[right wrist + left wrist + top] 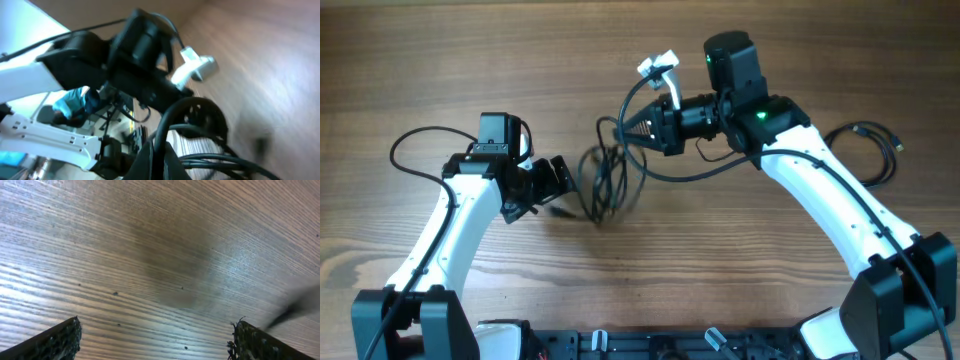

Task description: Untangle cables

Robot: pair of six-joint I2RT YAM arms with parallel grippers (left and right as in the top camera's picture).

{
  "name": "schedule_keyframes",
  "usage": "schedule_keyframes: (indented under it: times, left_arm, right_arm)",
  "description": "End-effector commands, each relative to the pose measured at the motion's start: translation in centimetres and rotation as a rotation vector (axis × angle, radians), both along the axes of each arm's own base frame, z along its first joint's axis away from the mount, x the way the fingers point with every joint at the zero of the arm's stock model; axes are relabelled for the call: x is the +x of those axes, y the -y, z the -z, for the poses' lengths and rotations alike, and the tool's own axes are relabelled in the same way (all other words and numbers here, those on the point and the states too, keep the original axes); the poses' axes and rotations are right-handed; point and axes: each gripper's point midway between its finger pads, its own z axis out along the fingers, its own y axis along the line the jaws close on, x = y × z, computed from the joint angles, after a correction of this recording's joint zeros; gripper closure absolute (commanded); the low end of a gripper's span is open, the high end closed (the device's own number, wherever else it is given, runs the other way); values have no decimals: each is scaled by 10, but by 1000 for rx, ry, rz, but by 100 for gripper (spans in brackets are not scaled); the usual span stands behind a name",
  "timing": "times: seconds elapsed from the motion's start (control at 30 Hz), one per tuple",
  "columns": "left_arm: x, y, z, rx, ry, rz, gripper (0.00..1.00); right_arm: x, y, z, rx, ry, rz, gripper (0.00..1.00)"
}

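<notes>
Far left, seen from overhead: the white left arm's own thick black cable, looping above the surface.

Next, the left tool (548, 190). Hangs low over the wood and points right toward the tangle. Spread wide, nothing inside. From its own wrist camera: only bare grain between the two fingertips (60, 340), plus one blurred dark strand at the right edge, just beyond the right-hand tip.

Centre: the cables (605, 185), thin and black, in a loose tangle of loops just right of the left tool. Near it; cannot tell whether touching. Lower loops on or near the surface, upper strands running up and right into the right tool.

Right tool (628, 128), above and right of the tangle. Points left. Pinched narrow on the cables. From its own wrist camera, blurred: both fingers pressed together at the bottom edge, black cord coming out from between them and curling into loops in front. A white wrist camera with its own cable, just behind the tool.

Further right: the right arm (840, 210), green lights on near the wrist.

Far right, behind that arm: another thin black cord (865, 128) on the surface, well apart from the tangle. Cannot tell what it belongs to.
</notes>
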Motion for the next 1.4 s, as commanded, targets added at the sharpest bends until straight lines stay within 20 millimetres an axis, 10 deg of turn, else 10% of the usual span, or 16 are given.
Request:
schedule_keyframes:
  times: [0.0,0.17,0.5,0.77,0.93,1.37]
  left_arm:
    - [-2,-12,7,52,-19,-31,0]
    - [16,-19,4,81,48,-69,0]
    - [32,58,-16,-274,270,437,0]
    - [31,63,38,-338,135,418,0]
    - [33,65,39,-353,140,407,0]
    - [91,71,-54,-846,426,274,0]
  right_arm:
    - [6,16,0,0,14,15,96]
    - [-9,15,-11,66,-16,-65,96]
    - [-44,18,-51,273,-50,-291,96]
    - [-38,16,-95,297,-52,-349,96]
    - [-13,8,-100,278,-130,-188,96]
    - [-41,17,-98,275,-137,-357,96]
